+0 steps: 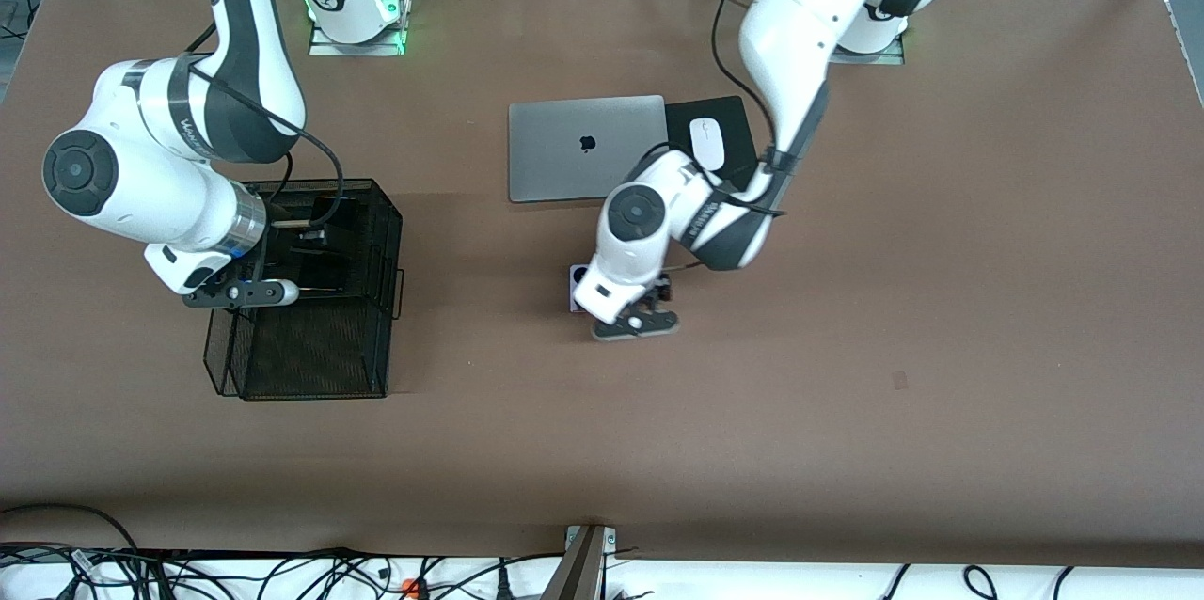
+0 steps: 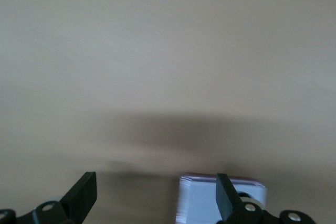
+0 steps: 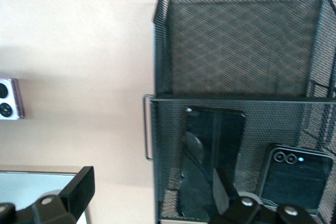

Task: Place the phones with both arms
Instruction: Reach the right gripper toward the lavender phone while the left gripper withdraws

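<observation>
The left tool (image 1: pixel 649 307) is hanging low over the middle of the desk (image 1: pixel 847 318) with its jaws spread and nothing between them. The lavender-white phone (image 1: pixel 575 284) is lying flat on the desk right under it, nearer to the front camera than the silver laptop (image 1: pixel 585 147). In the left wrist view the phone (image 2: pixel 202 200) is sitting off to one side, under one finger (image 2: pixel 227 198) instead of between the pair.

To grip it well, the left tool likely needs shifting until both fingers are straddling the phone's narrow sides, then lowering squarely before squeezing.

The right tool (image 1: pixel 246 292) is waiting open and empty over the black mesh basket (image 1: pixel 376 318), where the long black slab phone (image 3: pixel 212 166) and the dark grey flip phone (image 3: pixel 296 177) are already lying.
</observation>
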You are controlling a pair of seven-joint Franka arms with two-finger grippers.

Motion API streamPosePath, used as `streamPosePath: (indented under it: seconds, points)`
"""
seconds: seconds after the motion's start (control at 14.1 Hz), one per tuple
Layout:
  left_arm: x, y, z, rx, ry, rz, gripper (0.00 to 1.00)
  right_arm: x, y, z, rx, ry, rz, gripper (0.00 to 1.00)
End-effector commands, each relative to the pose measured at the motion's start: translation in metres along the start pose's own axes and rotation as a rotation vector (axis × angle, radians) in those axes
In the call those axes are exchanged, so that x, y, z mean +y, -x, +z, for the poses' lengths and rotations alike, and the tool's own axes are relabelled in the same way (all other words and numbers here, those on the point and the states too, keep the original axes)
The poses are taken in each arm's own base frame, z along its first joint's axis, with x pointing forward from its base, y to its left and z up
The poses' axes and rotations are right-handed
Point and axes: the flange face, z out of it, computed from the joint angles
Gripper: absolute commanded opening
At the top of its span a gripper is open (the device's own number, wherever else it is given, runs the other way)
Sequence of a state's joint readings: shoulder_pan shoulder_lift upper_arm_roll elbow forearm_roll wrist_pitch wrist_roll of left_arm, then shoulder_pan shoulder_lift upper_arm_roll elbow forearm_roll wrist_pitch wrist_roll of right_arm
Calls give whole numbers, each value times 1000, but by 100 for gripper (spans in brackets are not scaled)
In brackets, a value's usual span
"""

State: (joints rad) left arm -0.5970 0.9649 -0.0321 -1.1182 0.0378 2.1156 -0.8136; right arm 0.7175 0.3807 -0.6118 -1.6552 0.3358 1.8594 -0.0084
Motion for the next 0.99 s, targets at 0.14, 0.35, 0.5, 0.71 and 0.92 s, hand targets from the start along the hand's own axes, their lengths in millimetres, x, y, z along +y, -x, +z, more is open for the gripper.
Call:
streamPosePath:
  seconds: [0.14, 0.35, 0.5, 0.71, 0.92]
  points:
    - [-120, -69, -67, -115, -152, 31, 100, -110, -9, 14, 11, 14, 92, 100]
    - [-203, -108, -113, -112, -196, 22, 100, -201, -21, 44, 75, 27, 159, 100]
    - [-253, -121, -134, -112, -206, 51, 100, -246, -27, 68, 140, 26, 211, 100]
    - [-327, -134, -186, -137, -202, 124, 100, -305, -16, 129, 227, -9, 228, 100]
    - [-370, -131, -236, -145, -195, 128, 100, -336, -8, 184, 309, -34, 217, 100]
